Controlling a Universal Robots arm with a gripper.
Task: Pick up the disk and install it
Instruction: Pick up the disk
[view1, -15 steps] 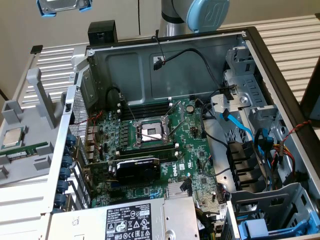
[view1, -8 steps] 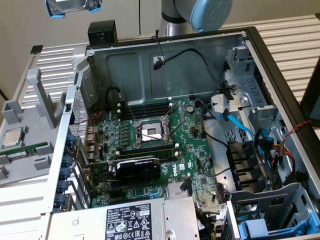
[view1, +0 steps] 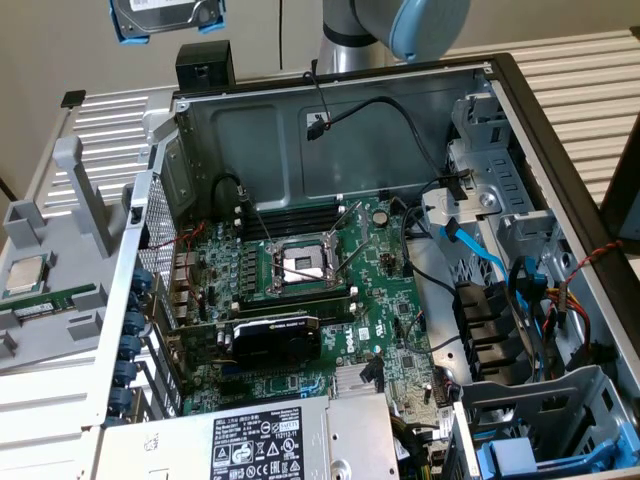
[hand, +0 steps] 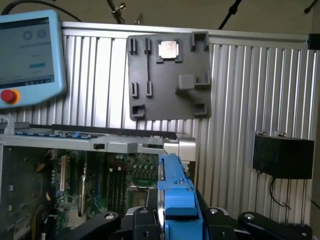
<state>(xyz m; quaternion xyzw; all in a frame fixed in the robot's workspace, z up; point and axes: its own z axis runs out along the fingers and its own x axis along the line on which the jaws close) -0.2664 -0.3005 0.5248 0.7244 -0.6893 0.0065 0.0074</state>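
Your gripper (hand: 177, 222) is closed on the disk (view1: 165, 14), with the jaws clamped on either side of its blue carrier frame (hand: 177, 197). The disk is held edge-on in the air, clear of the computer case (view1: 380, 130). In the exterior view it hangs past the case's far wall, on that view's left.

The case lies open on the slatted tabletop (view1: 580, 80).
- **Nearest wall:** the power supply (view1: 270, 445) sits here with its label facing up.
- **Behind the power supply:** the motherboard (view1: 395, 330) carries a black graphics card (view1: 275, 338). Further back is the processor socket (view1: 300, 265), with its retaining levers raised.
- **Far wall:** a black cable (view1: 380, 105) droops across it.
- **Exterior view's right:** the drive cage (view1: 490, 210) runs along this side, with a blue cable (view1: 480, 250) and bundled wires strung across its openings. A second blue-framed drive (view1: 525, 460) sits in the cage at the case's near corner.

On the tabletop just beside the case, on the exterior view's left, lies a grey holder plate (view1: 50, 350). It holds a square processor chip (view1: 25, 275) and a memory stick (view1: 50, 302), each in its own recess.

A black box (view1: 205, 65) stands beyond the case's far wall, with the disk above it as the exterior view shows it. The robot arm (view1: 400, 25) rises behind the same wall.

In the wrist view, a teach pendant (hand: 30, 50) with a red button stands past the case.
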